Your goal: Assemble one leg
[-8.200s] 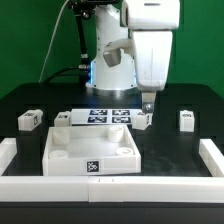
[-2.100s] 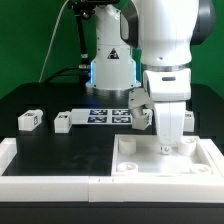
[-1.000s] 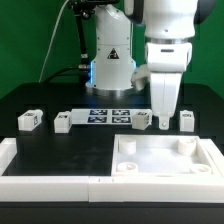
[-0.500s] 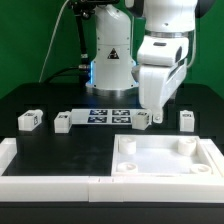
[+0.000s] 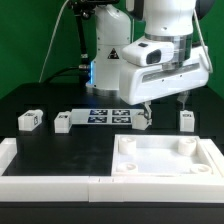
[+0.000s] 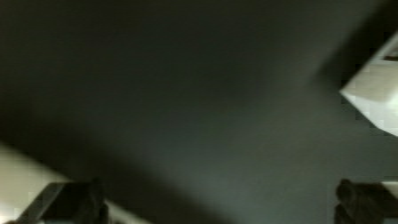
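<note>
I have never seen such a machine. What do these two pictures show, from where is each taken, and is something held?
The white machine is a robot arm; at its end sits a gripper with two fingers. One picture comes from a camera off the arm and shows the whole scene. The other comes from a camera on the wrist. It is blurred, but the two dark fingers stand wide apart with nothing between: the gripper is open and holds nothing. On the black table lie a large white panel, a marker board and small white legs with tags; one leg lies at the exterior view's far left.
</note>
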Controlling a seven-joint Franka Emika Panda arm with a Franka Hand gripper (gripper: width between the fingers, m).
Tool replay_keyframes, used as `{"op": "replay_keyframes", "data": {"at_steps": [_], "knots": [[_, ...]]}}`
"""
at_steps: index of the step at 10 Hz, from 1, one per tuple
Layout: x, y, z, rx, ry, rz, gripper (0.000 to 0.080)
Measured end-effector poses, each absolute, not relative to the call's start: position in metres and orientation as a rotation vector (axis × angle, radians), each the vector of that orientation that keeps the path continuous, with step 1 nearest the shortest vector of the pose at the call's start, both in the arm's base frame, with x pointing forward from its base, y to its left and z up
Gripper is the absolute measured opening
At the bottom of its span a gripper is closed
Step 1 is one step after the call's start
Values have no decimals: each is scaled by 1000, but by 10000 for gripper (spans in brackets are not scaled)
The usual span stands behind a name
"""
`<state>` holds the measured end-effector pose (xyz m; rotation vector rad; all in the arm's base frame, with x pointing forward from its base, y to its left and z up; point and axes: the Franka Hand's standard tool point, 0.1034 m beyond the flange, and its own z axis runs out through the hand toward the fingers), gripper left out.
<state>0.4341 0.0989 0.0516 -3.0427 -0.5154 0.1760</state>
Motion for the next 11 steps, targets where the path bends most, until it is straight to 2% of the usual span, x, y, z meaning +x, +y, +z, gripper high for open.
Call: {"op": "replay_keyframes", "data": {"at_steps": [5, 7, 9, 11], "knots": [[418, 130, 47, -3065, 327, 221, 649], [417, 132, 47, -3030, 548, 234, 649], [423, 127, 46, -3024, 405, 268, 649], [417, 145, 47, -3034, 376, 288, 649]]}}
